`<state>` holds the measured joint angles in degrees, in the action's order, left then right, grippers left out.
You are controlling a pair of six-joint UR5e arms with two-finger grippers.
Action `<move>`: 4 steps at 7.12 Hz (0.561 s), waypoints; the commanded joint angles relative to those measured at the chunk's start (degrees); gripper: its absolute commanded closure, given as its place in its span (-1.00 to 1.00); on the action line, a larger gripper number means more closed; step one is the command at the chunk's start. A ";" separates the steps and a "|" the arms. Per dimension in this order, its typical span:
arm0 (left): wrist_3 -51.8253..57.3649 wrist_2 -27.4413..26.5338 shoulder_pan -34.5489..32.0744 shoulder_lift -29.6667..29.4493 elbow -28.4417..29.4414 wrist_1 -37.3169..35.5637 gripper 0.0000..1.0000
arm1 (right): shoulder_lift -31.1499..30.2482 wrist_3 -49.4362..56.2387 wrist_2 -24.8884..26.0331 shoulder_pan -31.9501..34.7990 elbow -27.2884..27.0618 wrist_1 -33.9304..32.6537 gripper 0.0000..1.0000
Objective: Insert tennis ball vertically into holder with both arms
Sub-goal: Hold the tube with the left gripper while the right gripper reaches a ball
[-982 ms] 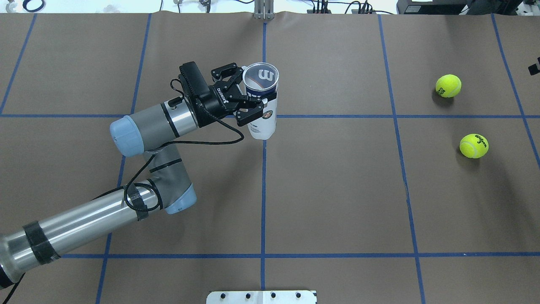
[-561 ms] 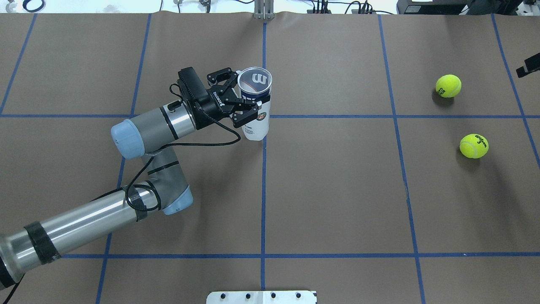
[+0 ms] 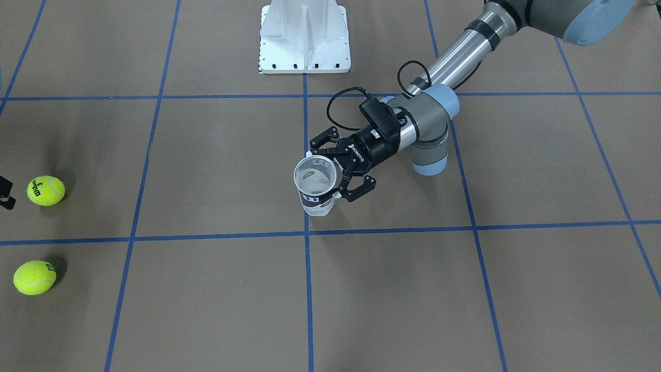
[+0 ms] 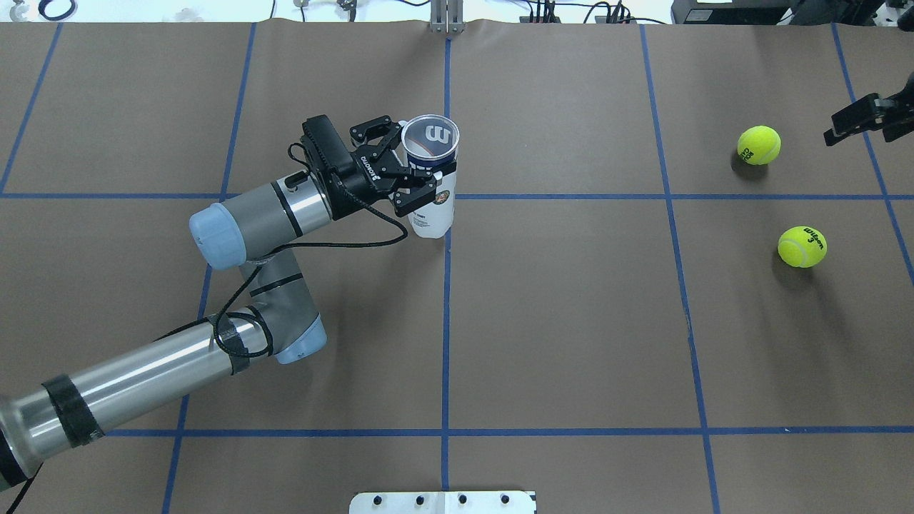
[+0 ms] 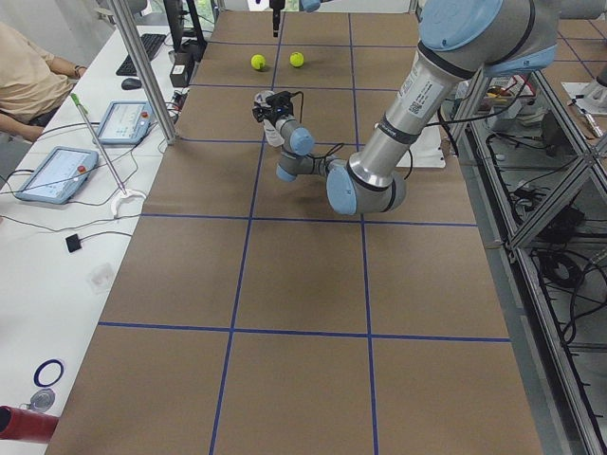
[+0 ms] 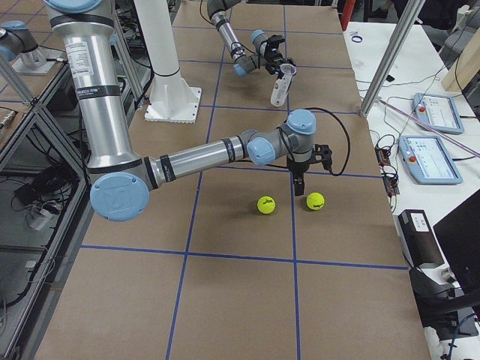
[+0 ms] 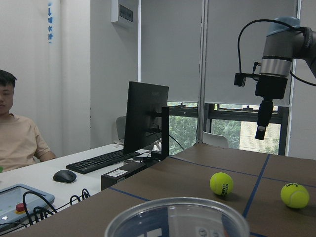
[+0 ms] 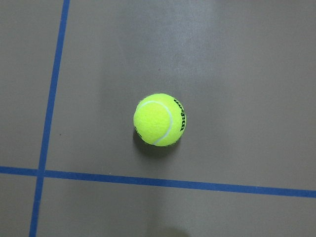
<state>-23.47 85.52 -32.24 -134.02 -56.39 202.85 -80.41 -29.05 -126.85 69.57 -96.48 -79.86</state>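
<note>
Left gripper [image 4: 418,165] was clamped on the upright holder [image 4: 434,214]. Overhead clipped the right gripper [image 7: 260,129]; left wrist cam showed it above the tennis balls [image 7: 221,183], jaws unclear.

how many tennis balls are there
2. Both lie loose on the table at its right end: the far ball and the near ball, closer to the robot. None shows inside the holder.

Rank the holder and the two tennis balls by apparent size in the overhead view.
1. holder
2. Tied: the ball nearer the robot looks barely bigger than the farther ball, likely only because it lies closer to the camera.
</note>
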 commanded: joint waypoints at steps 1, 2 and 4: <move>0.00 0.00 0.34 -0.01 0.32 0.00 -0.60 | -3.76 -3.71 2.38 -2.94 0.07 6.85 -0.98; 0.00 0.00 0.34 -0.01 0.40 0.00 -0.60 | -6.05 -7.21 2.83 -4.08 0.07 11.87 -0.98; 0.00 0.08 0.34 -0.01 0.32 0.00 -0.60 | -10.19 -11.44 5.55 -7.33 0.50 20.06 -0.98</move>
<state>-23.47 85.58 -31.91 -134.03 -56.06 202.85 -88.44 -37.79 -122.74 64.03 -96.26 -64.37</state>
